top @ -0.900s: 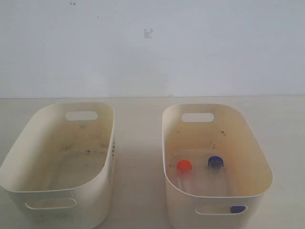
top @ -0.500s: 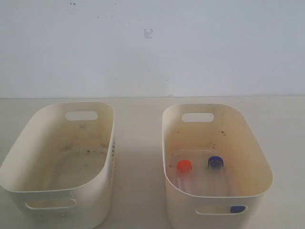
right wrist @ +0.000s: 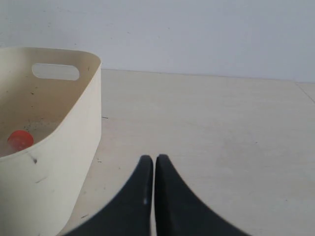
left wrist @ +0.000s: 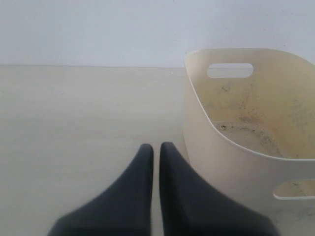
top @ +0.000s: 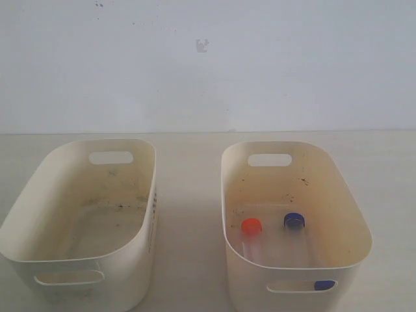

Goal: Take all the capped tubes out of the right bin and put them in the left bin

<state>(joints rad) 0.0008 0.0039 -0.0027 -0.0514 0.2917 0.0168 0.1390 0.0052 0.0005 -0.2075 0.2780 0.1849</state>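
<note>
We log the left gripper (left wrist: 155, 147), fingers pressed together, with open tabletop (left wrist: 83, 108) ahead of it. The left bin (left wrist: 206, 142) stands just beside its tips, wall close.

The right gripper (right wrist: 150, 158) is likewise closed, with open tabletop ahead. The right bin (right wrist: 74, 147) stands near its side, apart.

Inside that bin a red-capped tube (top: 251, 227) and a blue-capped tube (top: 294, 221) lie side by side. A third blue cap (top: 323, 285) shows through the near slot handle (top: 292, 286).

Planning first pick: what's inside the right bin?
The right bin holds a red-capped tube and a blue-capped tube; another blue cap shows through its near handle slot. Its near wall hides anything else there.
</note>
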